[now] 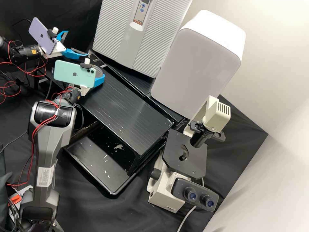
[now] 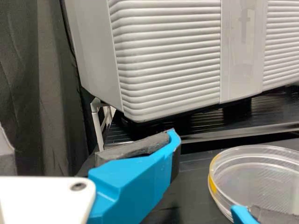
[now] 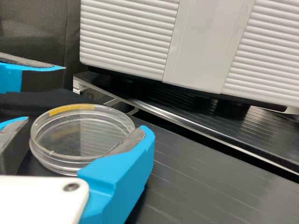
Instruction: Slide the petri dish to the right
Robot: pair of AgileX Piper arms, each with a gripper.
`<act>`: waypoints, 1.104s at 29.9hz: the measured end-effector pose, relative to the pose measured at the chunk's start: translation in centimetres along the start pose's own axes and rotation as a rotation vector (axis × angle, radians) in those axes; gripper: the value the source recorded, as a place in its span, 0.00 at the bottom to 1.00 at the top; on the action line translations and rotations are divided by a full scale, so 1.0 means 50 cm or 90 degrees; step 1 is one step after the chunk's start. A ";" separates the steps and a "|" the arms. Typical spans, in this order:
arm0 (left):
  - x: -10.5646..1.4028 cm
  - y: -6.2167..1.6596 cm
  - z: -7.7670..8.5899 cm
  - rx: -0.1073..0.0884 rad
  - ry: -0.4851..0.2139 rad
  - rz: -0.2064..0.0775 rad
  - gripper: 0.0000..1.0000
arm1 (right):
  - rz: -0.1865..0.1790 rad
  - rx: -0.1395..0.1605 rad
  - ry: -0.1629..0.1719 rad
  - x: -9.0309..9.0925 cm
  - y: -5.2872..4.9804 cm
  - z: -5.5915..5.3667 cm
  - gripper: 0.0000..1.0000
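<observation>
The left wrist view's edge cuts off the petri dish [image 2: 261,177].

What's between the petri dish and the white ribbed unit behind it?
Only bare black platform and a metal rail lie between petri dish and white ribbed unit, in the right wrist view.

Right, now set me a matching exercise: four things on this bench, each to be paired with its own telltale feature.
Things:
1. petri dish
2. microscope
3. back cabinet
4. black tray

Features:
A. white flecks on its floor
B. yellow strip along part of its rim
C. two blue-tinted eyepieces
D. ribbed white panels

Pairs: 1-B, 2-C, 3-D, 4-A
</observation>
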 end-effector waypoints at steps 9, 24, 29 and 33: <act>0.000 0.000 0.000 0.000 0.000 0.000 1.00 | 0.000 0.000 0.000 0.000 0.000 0.000 0.00; 0.000 0.000 0.000 0.000 0.000 0.000 1.00 | 0.002 0.001 -0.004 0.001 0.003 0.003 0.00; 0.000 0.000 0.000 0.000 0.000 0.000 1.00 | -0.007 -0.002 -0.011 -0.005 -0.005 0.012 0.00; 0.000 0.000 0.000 0.000 0.000 0.000 1.00 | -0.002 -0.006 -0.013 -0.024 -0.003 0.020 0.00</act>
